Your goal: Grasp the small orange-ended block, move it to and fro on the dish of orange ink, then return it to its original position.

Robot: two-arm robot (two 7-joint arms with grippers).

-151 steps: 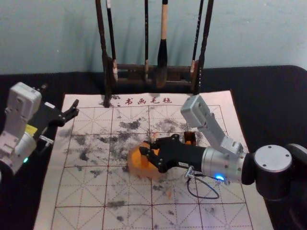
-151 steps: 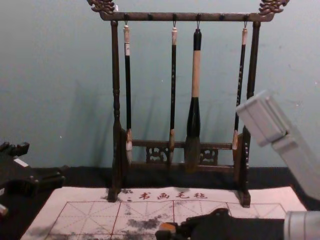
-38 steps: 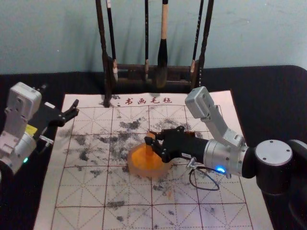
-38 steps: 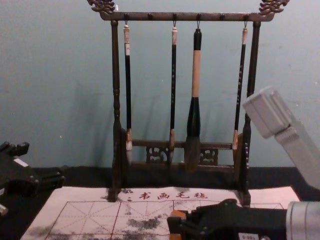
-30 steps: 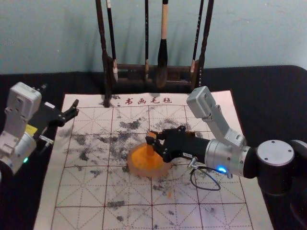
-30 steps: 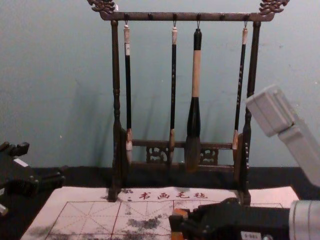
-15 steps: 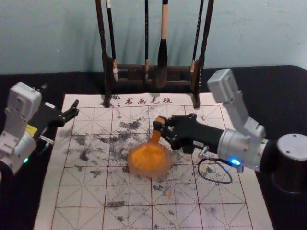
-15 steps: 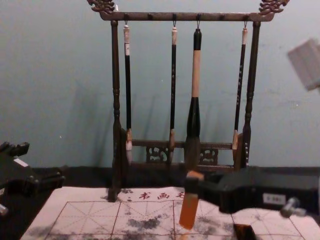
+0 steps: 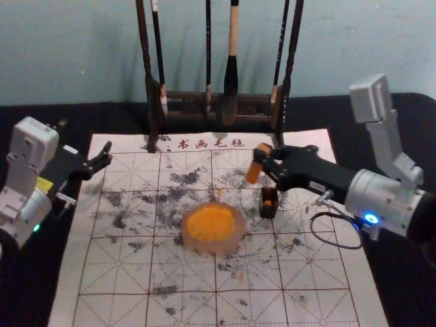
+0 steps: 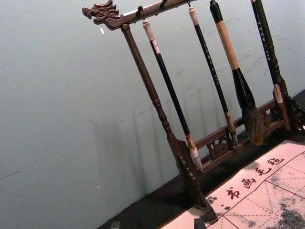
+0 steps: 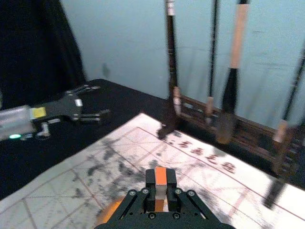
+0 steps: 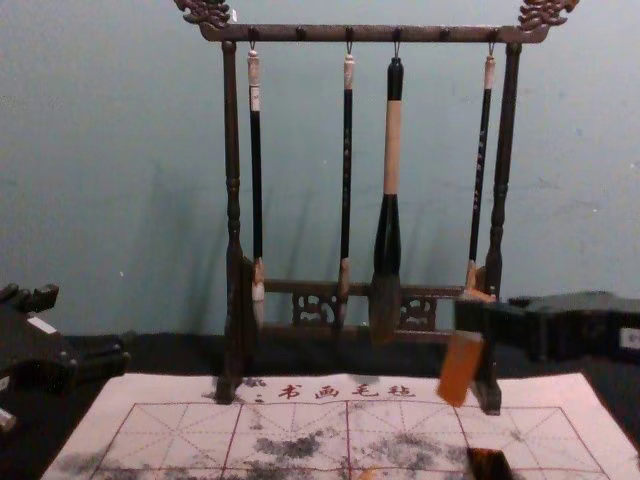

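The right gripper (image 9: 263, 158) pinches the orange-ended block (image 11: 160, 176) between its fingers. Part of the orange ink dish (image 11: 108, 212) shows beyond, on gridded felt (image 11: 52, 188). Farther off are the left gripper (image 9: 87, 135), fingers parted, and a rack (image 11: 167, 123) of hanging brushes (image 11: 230, 90).

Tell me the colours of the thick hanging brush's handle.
From top: black, light tan, then black. The handle shows best in the chest view.
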